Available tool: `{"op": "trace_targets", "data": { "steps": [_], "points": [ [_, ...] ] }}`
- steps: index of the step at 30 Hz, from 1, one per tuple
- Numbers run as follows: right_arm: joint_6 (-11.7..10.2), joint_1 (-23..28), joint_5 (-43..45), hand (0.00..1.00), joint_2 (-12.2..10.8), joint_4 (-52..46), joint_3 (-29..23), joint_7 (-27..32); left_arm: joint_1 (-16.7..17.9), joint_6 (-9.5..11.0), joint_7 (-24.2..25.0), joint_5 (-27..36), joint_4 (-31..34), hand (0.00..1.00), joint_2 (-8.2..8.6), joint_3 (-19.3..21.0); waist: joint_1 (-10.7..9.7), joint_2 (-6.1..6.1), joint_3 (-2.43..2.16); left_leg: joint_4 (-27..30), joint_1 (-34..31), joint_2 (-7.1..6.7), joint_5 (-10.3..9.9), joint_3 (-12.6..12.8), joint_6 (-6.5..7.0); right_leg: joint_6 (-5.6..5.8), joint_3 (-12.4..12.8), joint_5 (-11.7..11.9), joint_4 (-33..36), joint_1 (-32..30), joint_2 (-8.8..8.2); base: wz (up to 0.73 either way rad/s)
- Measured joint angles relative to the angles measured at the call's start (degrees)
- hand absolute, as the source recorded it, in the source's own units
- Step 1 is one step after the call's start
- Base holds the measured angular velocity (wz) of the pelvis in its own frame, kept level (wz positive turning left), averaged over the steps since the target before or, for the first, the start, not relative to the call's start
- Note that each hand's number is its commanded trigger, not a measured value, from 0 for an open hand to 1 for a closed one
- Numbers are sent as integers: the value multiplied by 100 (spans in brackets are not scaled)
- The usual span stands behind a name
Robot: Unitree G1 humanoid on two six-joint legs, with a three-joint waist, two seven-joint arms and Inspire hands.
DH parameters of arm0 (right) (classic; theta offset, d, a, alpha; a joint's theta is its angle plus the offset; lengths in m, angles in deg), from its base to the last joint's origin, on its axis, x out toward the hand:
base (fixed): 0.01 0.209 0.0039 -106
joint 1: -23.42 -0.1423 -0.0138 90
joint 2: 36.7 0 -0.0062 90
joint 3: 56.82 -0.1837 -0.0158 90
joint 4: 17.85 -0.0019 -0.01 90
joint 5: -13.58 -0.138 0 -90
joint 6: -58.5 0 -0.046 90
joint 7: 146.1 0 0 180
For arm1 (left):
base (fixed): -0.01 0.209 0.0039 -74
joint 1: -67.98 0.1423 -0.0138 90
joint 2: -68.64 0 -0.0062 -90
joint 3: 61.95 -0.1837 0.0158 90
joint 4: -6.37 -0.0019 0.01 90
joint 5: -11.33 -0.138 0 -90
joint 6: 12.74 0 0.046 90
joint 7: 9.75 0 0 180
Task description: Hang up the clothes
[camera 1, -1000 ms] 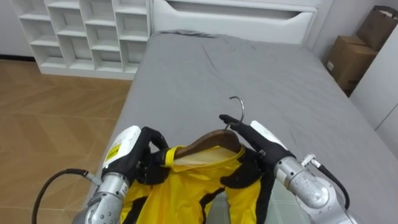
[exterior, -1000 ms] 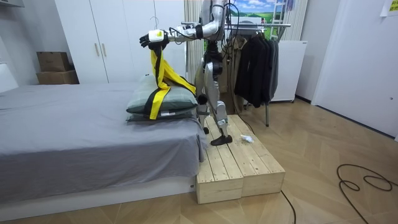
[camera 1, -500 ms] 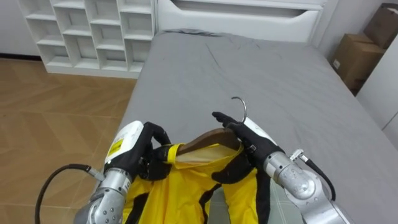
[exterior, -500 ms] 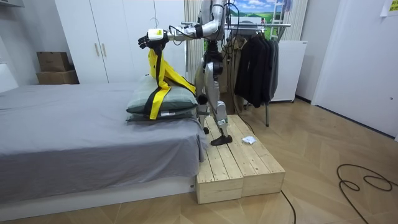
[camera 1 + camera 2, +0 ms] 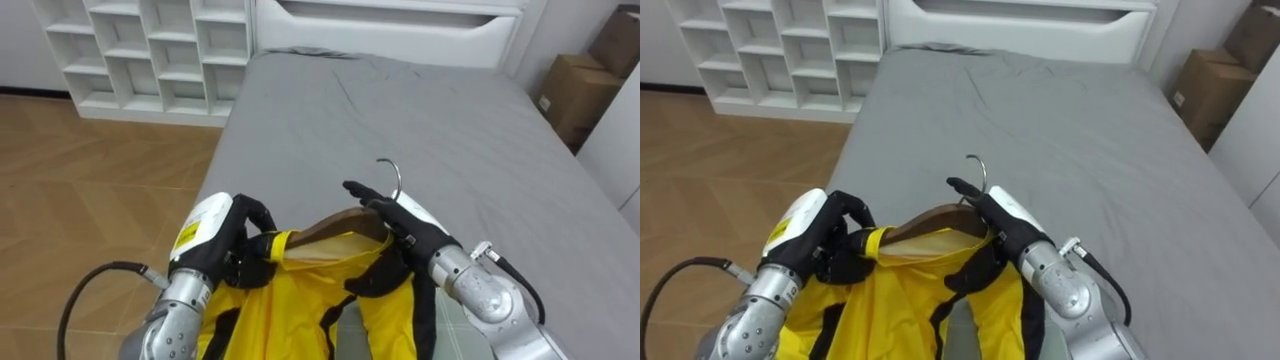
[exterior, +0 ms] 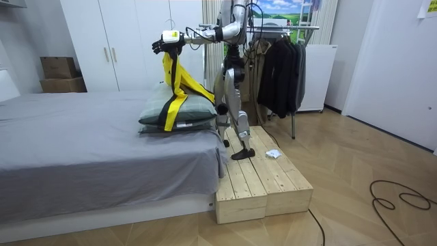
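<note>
One robot, two hands, one garment: the humanoid stands on a low wooden platform (image 6: 263,179) at the foot of a grey bed (image 5: 400,110), both arms raised out over the mattress. Between its hands it holds up a single yellow garment (image 5: 300,305) with black stripes, draped on one brown wooden hanger (image 5: 345,220) whose metal hook (image 5: 391,176) points up and away from the robot.

The left hand (image 5: 228,245) is curled tight round the garment's left shoulder, bunching the yellow cloth. The right hand (image 5: 405,228) is resting open at the hanger's right arm just beside the hook, dark fingers (image 5: 358,190) reaching forward across the wood.

In the room view the garment hangs in a long strip from the hands down to a stack of two grey-green pillows (image 6: 174,113) at the bed's end, where its lower part lies across them.

Behind the robot stands one clothes rack (image 6: 290,28) carrying several dark garments (image 6: 280,68). One white cubby shelf (image 5: 150,50) stands beyond the bed's left side, two cardboard boxes (image 5: 565,100) to its right, and a white wardrobe (image 6: 116,41) lines the wall.
</note>
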Motion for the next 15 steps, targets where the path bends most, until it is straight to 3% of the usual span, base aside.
{"op": "trace_targets", "data": {
  "steps": [15],
  "points": [
    [-25, 28, 341, 0, 210, 73, 139, 361, -157, 55, 265, 9, 119, 100, -24, -53, 59, 20, -51, 109, -44, -8, 0, -48, 0, -6, -101, 3, 33, 14, -71, 1]
  ]
}}
